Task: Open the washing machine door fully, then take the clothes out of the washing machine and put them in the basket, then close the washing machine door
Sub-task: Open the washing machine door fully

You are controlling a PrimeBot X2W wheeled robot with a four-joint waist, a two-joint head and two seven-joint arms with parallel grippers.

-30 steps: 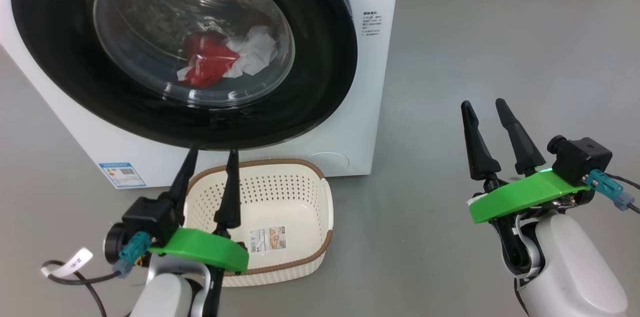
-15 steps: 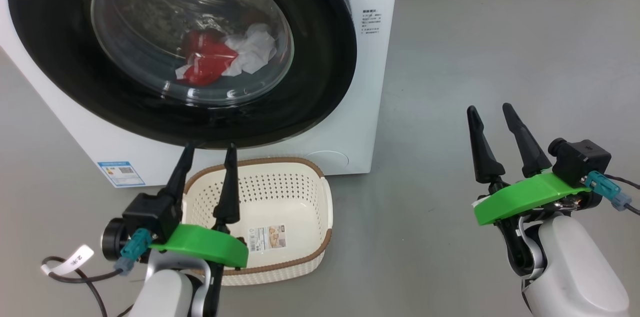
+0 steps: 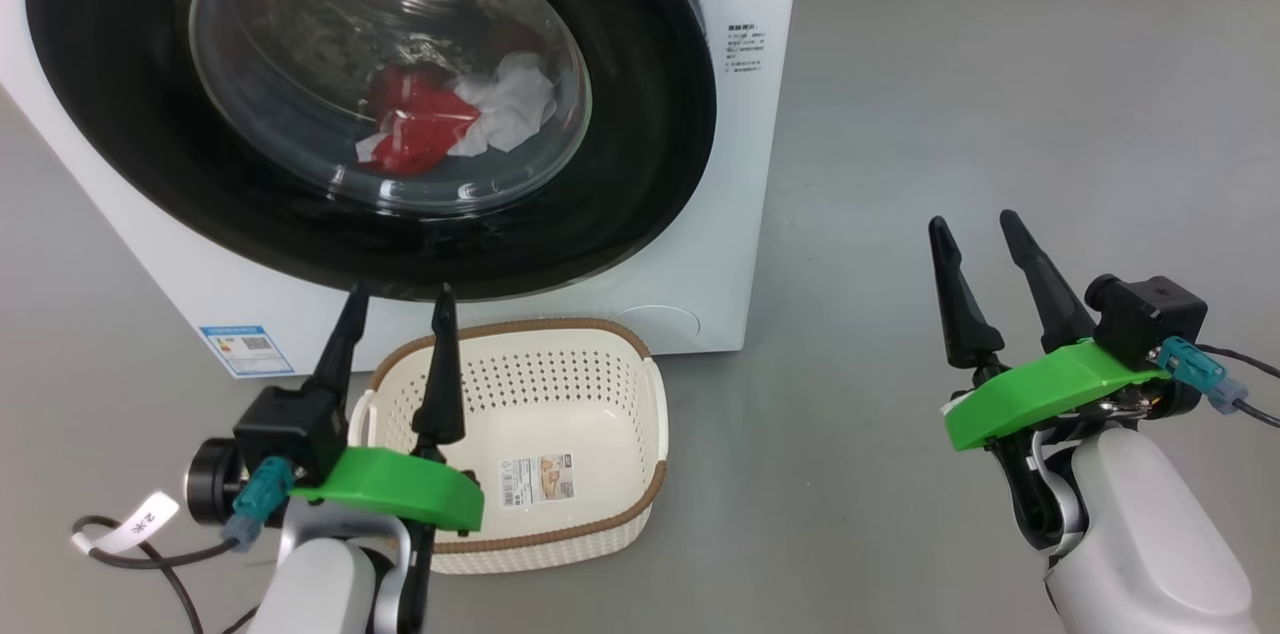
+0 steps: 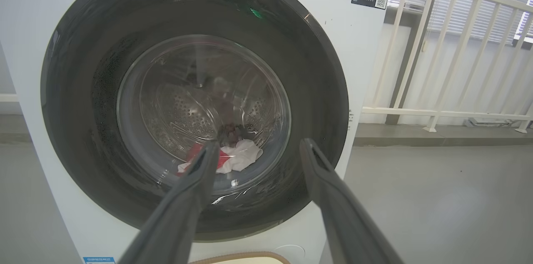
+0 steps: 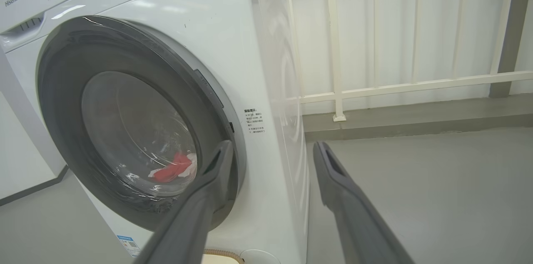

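The washing machine (image 3: 745, 214) stands ahead, and the washing machine door (image 3: 130, 144), black-rimmed with a glass bowl, lies flat against its front. Through the glass show the clothes (image 3: 440, 114), red and white, low in the drum, and they appear again as clothes (image 4: 235, 160) and clothes (image 5: 173, 169). The basket (image 3: 657, 414) sits on the floor below the door with just a sticker inside. My left gripper (image 3: 400, 292) is open over the basket's left end, pointing at the door's lower rim. My right gripper (image 3: 971, 219) is open over bare floor right of the machine.
Grey floor (image 3: 1000, 64) stretches to the right of the machine. A white railing (image 5: 374, 85) runs behind it, with a low step beneath. A blue label (image 3: 244, 349) marks the machine's lower left corner. A tagged cable (image 3: 130, 529) hangs by my left wrist.
My left gripper has shifted a little to the left over the basket. My right gripper has sunk slightly. The door and the clothes are as before.
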